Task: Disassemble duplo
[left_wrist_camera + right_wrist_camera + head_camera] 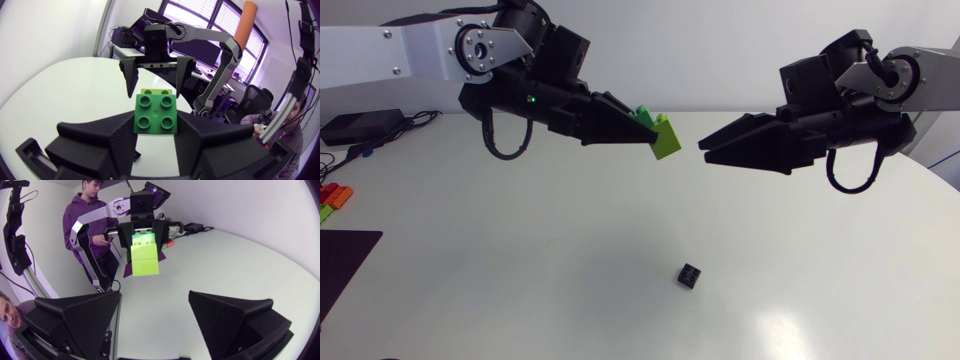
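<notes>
Over the white table, a smooth top with a pale glare patch on one side, both arms hang in mid-air with their tips facing each other. Table contents: one small black brick lying alone on the surface, well apart from both claws. At the left rim are a few loose bricks in red, orange and green, a dark mat and a black box with cables. The brick stack is off the table, held up in the air near the middle. It is three pieces joined: a dark green brick and two lime bricks. Four round studs on the dark green piece face the left wrist camera. The lime pieces sit on its far side and stick out past the fingertips. The left claw is clamped on the brick stack, with one finger pressed on each side. The right claw has its fingers spread with nothing between them. Its tips point at the lime bricks from just beside them, with a visible gap and no contact. From the right wrist view, the stack sits straight ahead of the spread fingers.
</notes>
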Motion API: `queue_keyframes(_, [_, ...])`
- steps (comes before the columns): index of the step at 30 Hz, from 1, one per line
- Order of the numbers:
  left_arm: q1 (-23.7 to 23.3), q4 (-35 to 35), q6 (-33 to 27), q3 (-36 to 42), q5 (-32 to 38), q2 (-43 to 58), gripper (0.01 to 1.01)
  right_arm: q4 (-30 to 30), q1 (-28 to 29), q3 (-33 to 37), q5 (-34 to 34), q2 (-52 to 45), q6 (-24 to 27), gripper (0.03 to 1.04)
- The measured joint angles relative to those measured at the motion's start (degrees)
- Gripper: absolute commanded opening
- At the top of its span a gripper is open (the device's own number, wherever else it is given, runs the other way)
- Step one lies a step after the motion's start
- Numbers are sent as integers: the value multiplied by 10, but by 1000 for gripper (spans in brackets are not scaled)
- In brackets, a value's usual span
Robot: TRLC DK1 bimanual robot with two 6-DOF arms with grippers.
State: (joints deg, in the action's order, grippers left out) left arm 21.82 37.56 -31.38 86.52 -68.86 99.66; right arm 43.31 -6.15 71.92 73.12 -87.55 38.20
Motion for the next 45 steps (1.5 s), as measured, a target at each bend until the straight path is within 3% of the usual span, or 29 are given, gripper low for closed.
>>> queue_keyframes(8, [14, -9, 11, 0, -11, 14, 213, -37, -37, 6, -3, -1, -35, 987])
queue_keyframes(18, [17, -10, 17, 0, -17, 14, 213, -56, -54, 6, -20, -1, -40, 808])
queue_keyframes(21, [21, -10, 22, 0, -17, 14, 213, -61, -59, 6, -26, -1, -40, 675])
queue_keyframes(23, [23, -10, 25, 0, -17, 14, 213, -64, -59, 6, -27, -1, -40, 518])
queue_keyframes(25, [26, -10, 26, 0, -17, 14, 213, -66, -60, 5, -28, -1, -40, 297])
queue_keyframes(38, [23, -4, 37, 2, -9, 21, 211, -86, -67, -31, -43, 8, -22, 279])
queue_keyframes(45, [17, -12, 67, 51, -19, 18, 211, -90, -76, -72, -119, 11, 9, 279])
